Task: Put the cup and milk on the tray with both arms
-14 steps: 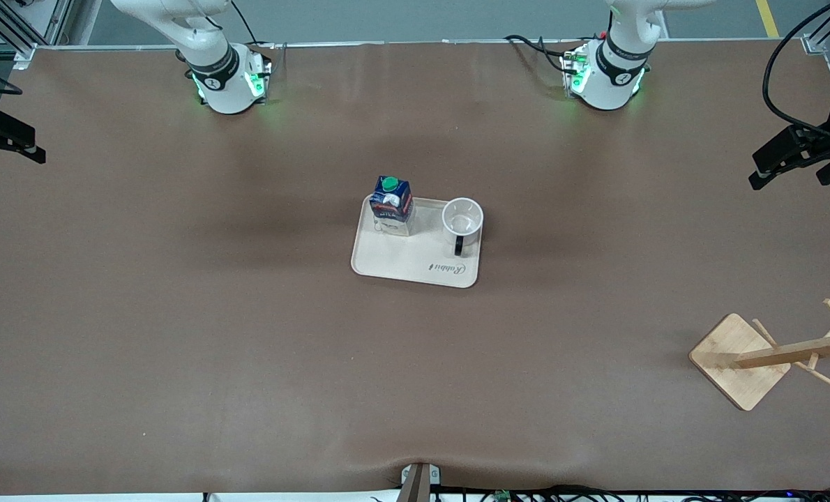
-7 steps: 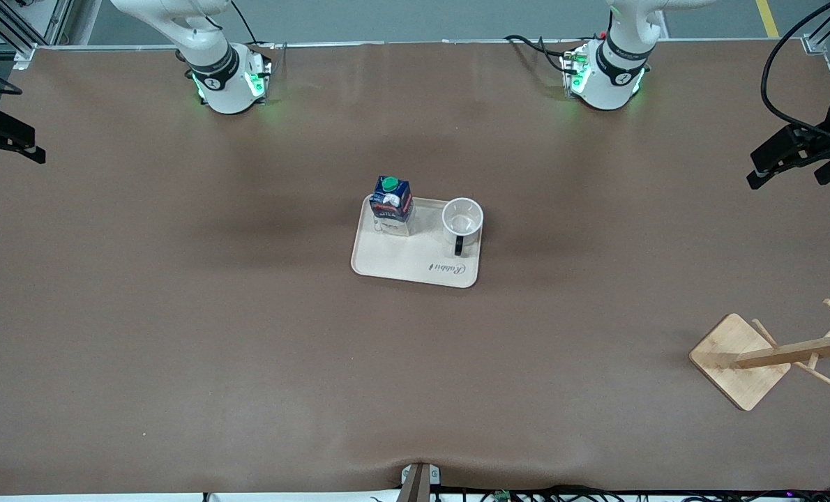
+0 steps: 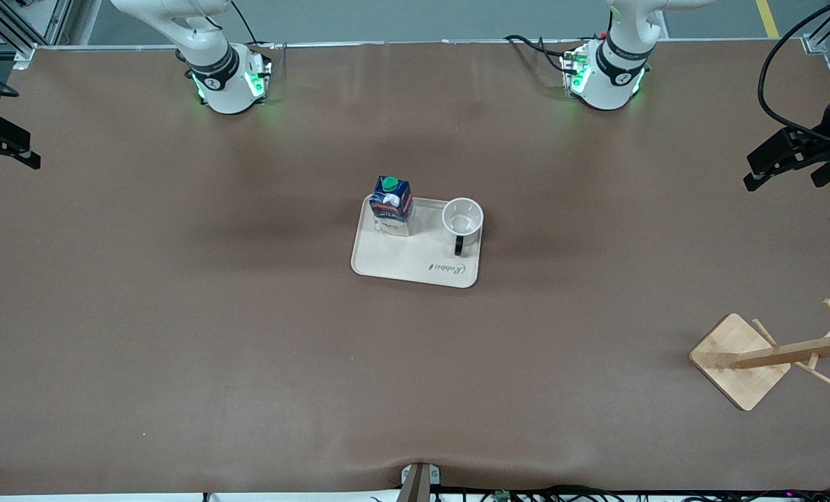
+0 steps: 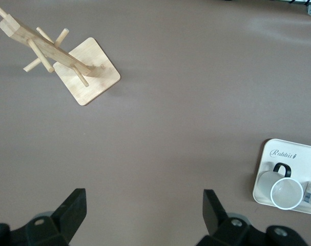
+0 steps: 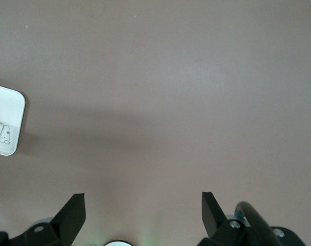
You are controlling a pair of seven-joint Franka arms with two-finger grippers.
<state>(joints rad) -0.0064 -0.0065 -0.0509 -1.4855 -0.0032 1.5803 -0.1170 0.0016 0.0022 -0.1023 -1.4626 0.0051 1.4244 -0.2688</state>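
Note:
The cream tray [image 3: 404,261] lies mid-table. The dark-blue milk [image 3: 391,203] with a green cap stands on the tray's corner toward the right arm's end. The white cup [image 3: 462,217] stands upright on the tray toward the left arm's end, its black handle pointing at the front camera. My left gripper [image 3: 783,178] is open and empty, raised over the left arm's end of the table. My right gripper [image 3: 7,150] is open and empty, raised over the right arm's end. The left wrist view shows the open gripper [image 4: 143,212], the cup [image 4: 286,192] and the tray [image 4: 293,154]. The right wrist view shows the open gripper [image 5: 143,212] and a tray corner [image 5: 9,110].
A wooden mug rack [image 3: 743,359] with a square base and pegs stands upright near the front camera at the left arm's end; it also shows in the left wrist view [image 4: 88,72]. The brown table [image 3: 247,348] is bare around the tray.
Both grippers have barely moved. The cup, milk and tray have not moved.

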